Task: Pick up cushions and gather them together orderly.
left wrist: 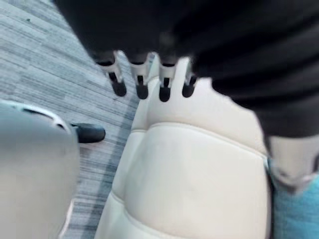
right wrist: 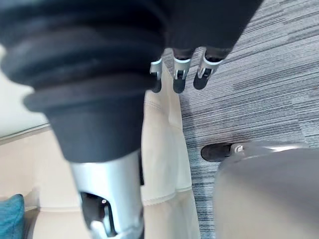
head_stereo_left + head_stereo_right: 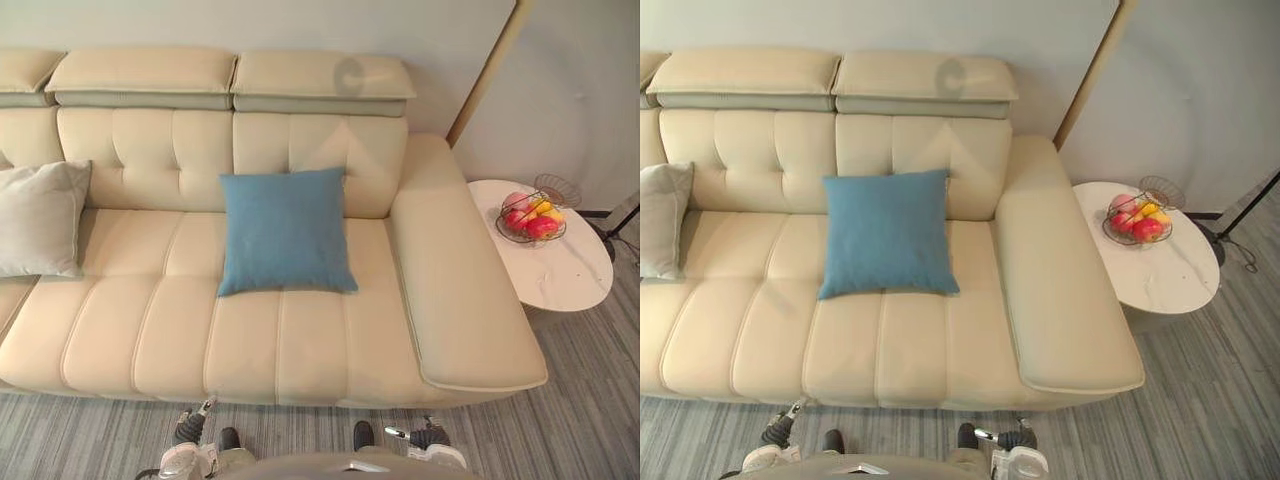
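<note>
Down by the sofa's [image 3: 300, 345] front edge, the left hand [image 3: 192, 428] and right hand [image 3: 428, 437] hang with fingers [image 1: 141, 85] relaxed, holding nothing. Ahead, about midway between them, the blue cushion [image 3: 285, 232] leans on the backrest. The grey cushion [image 3: 40, 218] sits well to its left, nearer the left hand.

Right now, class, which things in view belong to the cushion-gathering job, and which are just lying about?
Job: blue cushion on the sofa seat; grey cushion further left on it; left hand and right hand, open, empty.
Lying about: round side table; wire bowl of fruit on it.
</note>
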